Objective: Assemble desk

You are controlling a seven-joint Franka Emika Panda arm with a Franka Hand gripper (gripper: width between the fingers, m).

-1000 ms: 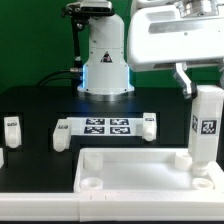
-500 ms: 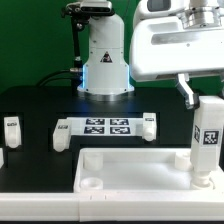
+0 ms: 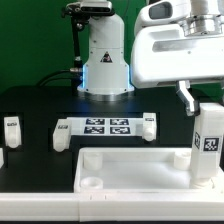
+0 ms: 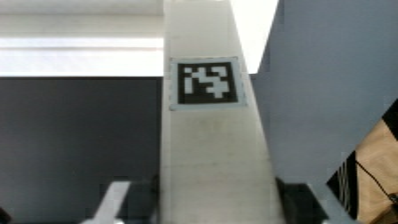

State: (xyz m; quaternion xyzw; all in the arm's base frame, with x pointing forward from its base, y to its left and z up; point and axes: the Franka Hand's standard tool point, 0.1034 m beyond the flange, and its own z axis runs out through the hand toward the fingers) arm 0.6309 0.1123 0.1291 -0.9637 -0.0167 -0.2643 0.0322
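Note:
The white desk panel [image 3: 135, 163] lies flat at the front of the black table, with a round corner hole [image 3: 88, 183] at its near left. My gripper [image 3: 200, 100] is at the exterior view's right, shut on an upright white square leg [image 3: 208, 145] with a black-and-white tag. The leg's lower end stands at the panel's right corner; the contact is hidden. In the wrist view the leg [image 4: 214, 130] fills the middle, between my gripper's [image 4: 210, 205] two fingers [image 4: 116, 203].
The marker board [image 3: 105, 127] lies behind the panel, with a white piece at each end [image 3: 62, 133] [image 3: 148, 123]. A short tagged white block stands at the far left. The robot base [image 3: 105, 60] is at the back.
My gripper has moved down and slightly to the right with the leg, lowering it toward the panel's right corner. Nothing else has moved.

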